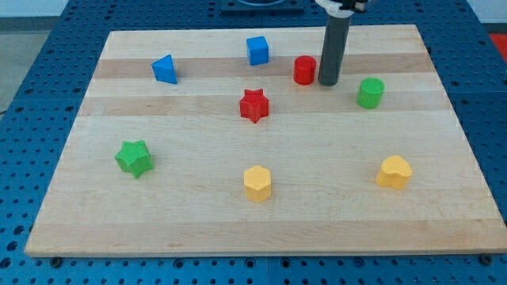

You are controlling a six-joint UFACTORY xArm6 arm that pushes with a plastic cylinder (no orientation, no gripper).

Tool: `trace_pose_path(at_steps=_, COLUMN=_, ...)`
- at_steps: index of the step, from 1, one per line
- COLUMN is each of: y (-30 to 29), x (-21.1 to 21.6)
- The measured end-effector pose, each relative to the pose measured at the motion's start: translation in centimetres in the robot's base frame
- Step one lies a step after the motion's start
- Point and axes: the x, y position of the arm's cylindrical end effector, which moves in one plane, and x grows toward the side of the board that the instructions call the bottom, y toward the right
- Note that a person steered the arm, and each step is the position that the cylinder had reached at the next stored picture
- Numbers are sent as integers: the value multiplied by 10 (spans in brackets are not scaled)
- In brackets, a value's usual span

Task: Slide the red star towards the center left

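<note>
The red star (254, 105) lies on the wooden board (198, 214), a little above the middle. My tip (329, 81) stands at the view's upper right of the star, well apart from it. It is just to the right of the red cylinder (305, 70), close to it or touching it. The rod rises from the tip to the view's top edge.
A blue cube (257, 50) and a blue triangular block (165, 69) lie near the top. A green cylinder (370, 93) is right of my tip. A green star (134, 158) lies at the lower left. Two yellow blocks (257, 183) (394, 172) lie along the bottom.
</note>
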Motion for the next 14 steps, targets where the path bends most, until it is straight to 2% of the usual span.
trace_pose_path(at_steps=1, y=-27, x=16)
trace_pose_path(at_steps=2, y=-79, x=25)
trace_pose_path(at_steps=4, y=-115, x=71)
trace_pose_path(at_steps=11, y=-141, x=80)
trace_pose_path(at_steps=13, y=-204, x=83)
trace_pose_path(at_steps=14, y=-169, x=74)
